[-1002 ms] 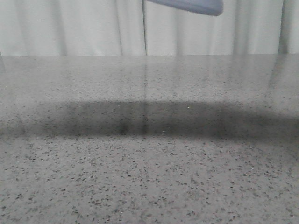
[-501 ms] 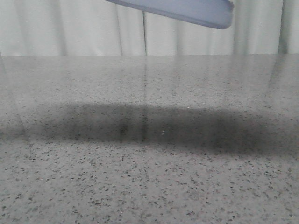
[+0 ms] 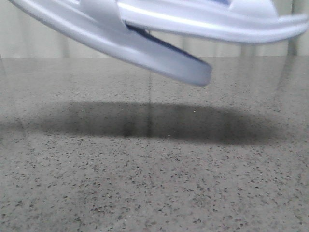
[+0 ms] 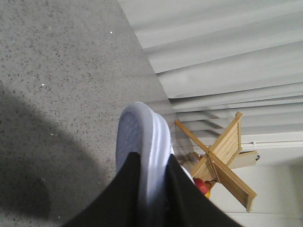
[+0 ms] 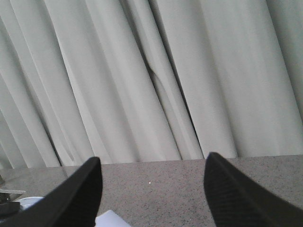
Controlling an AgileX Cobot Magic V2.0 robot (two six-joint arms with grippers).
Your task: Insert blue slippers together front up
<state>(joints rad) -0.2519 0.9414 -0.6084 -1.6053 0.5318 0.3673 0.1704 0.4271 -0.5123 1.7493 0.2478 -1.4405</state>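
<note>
Pair of pale bluish-white moulded foam slippers (image 3: 159, 38) airborne at the top of the front view, above the grey speckled stone surface (image 3: 154, 183), not touching it. One slipper slopes down toward the right, its rounded end lowest; the second lies nearly level above it and passes through the first slipper's strap. Broad dark shadow on the surface beneath them.

Left gripper (image 4: 150, 189): black fingers clenched on a slipper's thick sole edge, one finger each side. Wooden folding rack (image 4: 222, 161) beyond the surface edge.

Right gripper (image 5: 151, 189): fingers spread wide, nothing between them, facing pale pleated curtain (image 5: 156, 80).
</note>
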